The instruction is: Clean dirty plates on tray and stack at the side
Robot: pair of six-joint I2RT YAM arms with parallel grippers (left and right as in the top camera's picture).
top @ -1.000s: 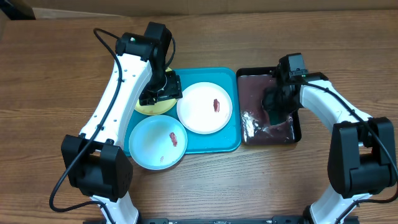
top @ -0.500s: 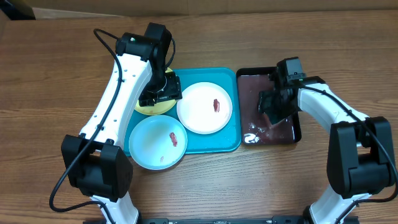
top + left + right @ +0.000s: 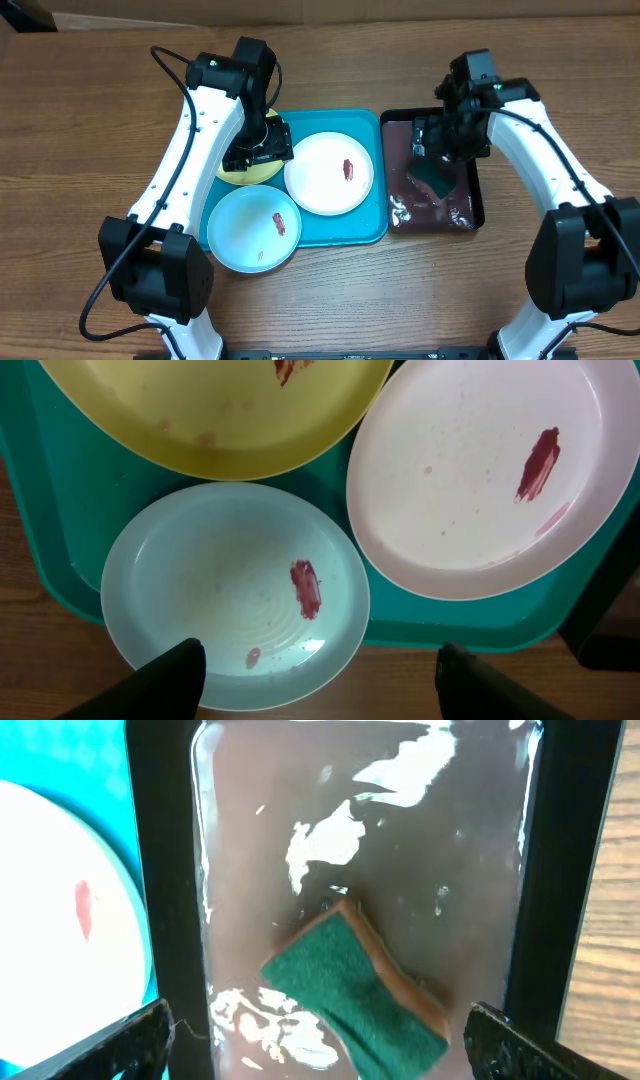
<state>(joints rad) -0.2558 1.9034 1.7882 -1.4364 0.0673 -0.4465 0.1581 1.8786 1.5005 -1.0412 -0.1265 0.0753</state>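
Three smeared plates lie on the turquoise tray (image 3: 365, 225): yellow-green (image 3: 215, 410) at the back left, white (image 3: 328, 172) on the right, light blue (image 3: 253, 228) at the front, hanging over the tray's rim. My left gripper (image 3: 256, 154) hovers above the yellow-green plate, most of which it hides in the overhead view. In its wrist view the left gripper (image 3: 320, 685) stands open and holds nothing. My right gripper (image 3: 325, 1045) is open wide above a green sponge (image 3: 355, 990), which lies loose in the liquid.
A narrow black tray (image 3: 478, 200) of brownish liquid stands right of the turquoise tray and holds the sponge (image 3: 432, 174). Bare wooden table (image 3: 80, 120) surrounds both trays. Cardboard runs along the far edge.
My right gripper has opened, lifted and moved toward the back of the black tray, leaving the sponge in the liquid. The left arm and the plates have not moved.
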